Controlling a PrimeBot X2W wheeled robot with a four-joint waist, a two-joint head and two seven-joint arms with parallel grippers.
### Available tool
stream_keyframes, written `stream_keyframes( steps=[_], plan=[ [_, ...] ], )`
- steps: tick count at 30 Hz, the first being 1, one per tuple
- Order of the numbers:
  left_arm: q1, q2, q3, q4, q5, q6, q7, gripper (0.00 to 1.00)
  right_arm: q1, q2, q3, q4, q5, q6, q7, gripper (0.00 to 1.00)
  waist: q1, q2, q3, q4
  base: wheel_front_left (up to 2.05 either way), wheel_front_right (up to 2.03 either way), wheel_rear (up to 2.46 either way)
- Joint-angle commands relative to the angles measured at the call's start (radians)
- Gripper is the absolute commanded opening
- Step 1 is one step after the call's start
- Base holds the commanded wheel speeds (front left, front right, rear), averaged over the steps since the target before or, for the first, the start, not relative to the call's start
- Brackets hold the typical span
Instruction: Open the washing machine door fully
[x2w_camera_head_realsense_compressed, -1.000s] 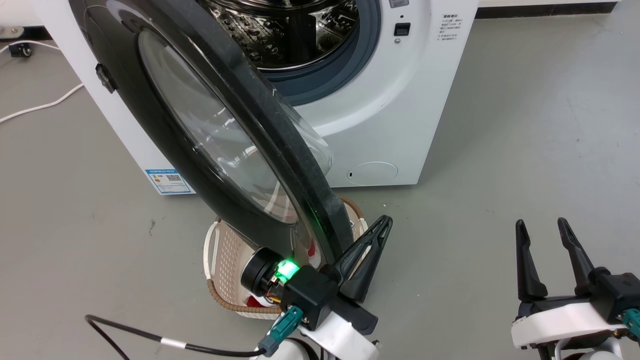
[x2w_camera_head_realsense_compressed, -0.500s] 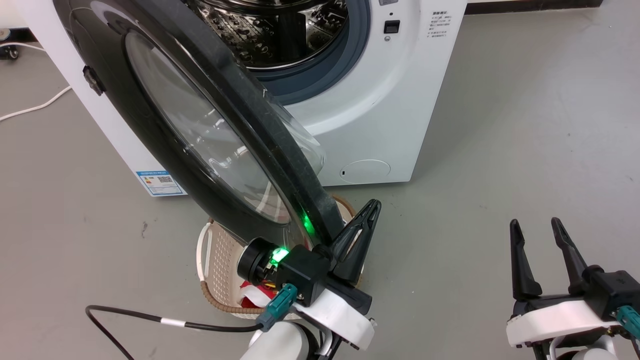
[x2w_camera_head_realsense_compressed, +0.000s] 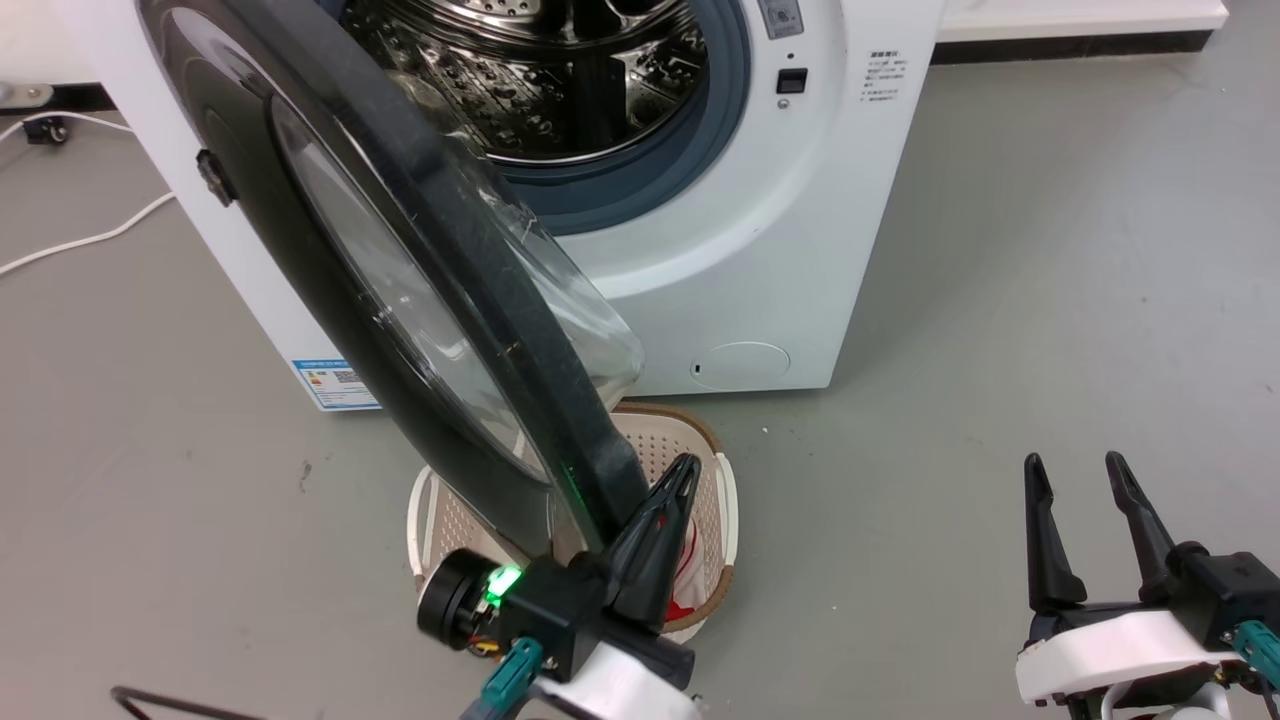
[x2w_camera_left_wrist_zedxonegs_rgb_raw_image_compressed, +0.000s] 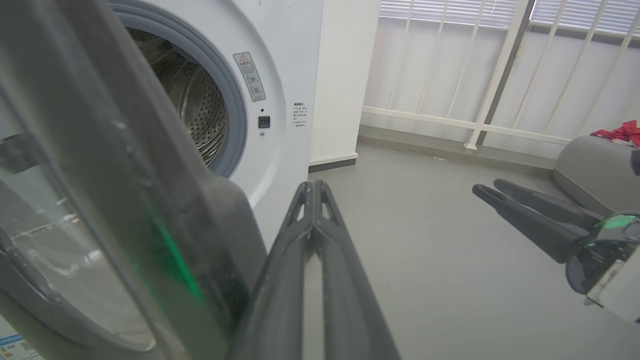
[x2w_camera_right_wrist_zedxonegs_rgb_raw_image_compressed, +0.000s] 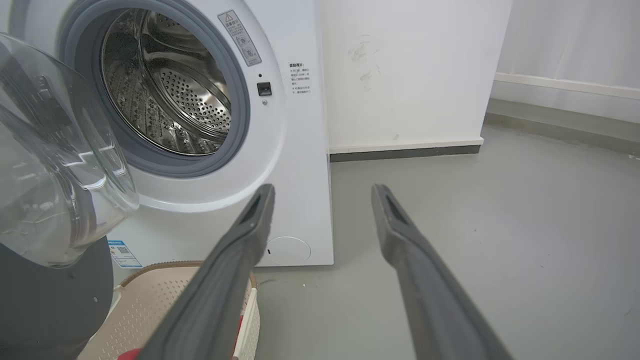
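**Head view: door part-open, left gripper at the rim**

1. Left gripper: fingers pressed together, nothing between them. The closed pair lies along the inner side of the door's free edge. It looks to be touching, though the left wrist view does not settle this.
2. Right gripper: fingers fully apart, empty, well clear of the door.
3. The washing machine door stands out from the washing machine, hinged on the robot's left. It is nearly edge-on to the head camera, with the drum exposed.
4. Orientation: the round door has no true long axis. Its disc stands upright, running from the hinge out toward the robot. The glossy outer face looks to the robot's left and the glass bowl bulges right.
5. Handling, as judged: rigid, fairly heavy, and swinging only about the hinge. The black rim is likely slick and the bowl breakable. Bear on the rim near the free edge, never on the glass.
6. A basket sits on the floor below the free edge.
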Motion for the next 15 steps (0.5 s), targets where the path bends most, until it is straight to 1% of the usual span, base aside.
stream_keyframes(
  steps=[1, 7, 15],
  plan=[
    [0.025, 0.033, 0.035, -0.015, 0.002, 0.029, 0.012, 0.0, 0.012, 0.003, -0.001, 0.002, 0.0, -0.001, -0.002, 1.0, 0.0, -0.0001, -0.01, 0.011, 0.0, 0.0, 0.0],
    [0.104, 0.068, 0.036, -0.107, 0.012, 0.065, 0.041, 0.0, 0.023, 0.003, 0.001, -0.001, -0.007, -0.001, 0.008, 1.0, 0.0, -0.0001, -0.031, 0.033, 0.0, 0.0, 0.0],
    [0.203, 0.121, 0.038, -0.215, 0.032, 0.109, 0.074, 0.0, 0.041, 0.003, -0.008, -0.02, -0.013, -0.001, 0.021, 1.0, 0.0, -0.0001, -0.043, 0.087, 0.0, 0.0, 0.0]
  ],
)
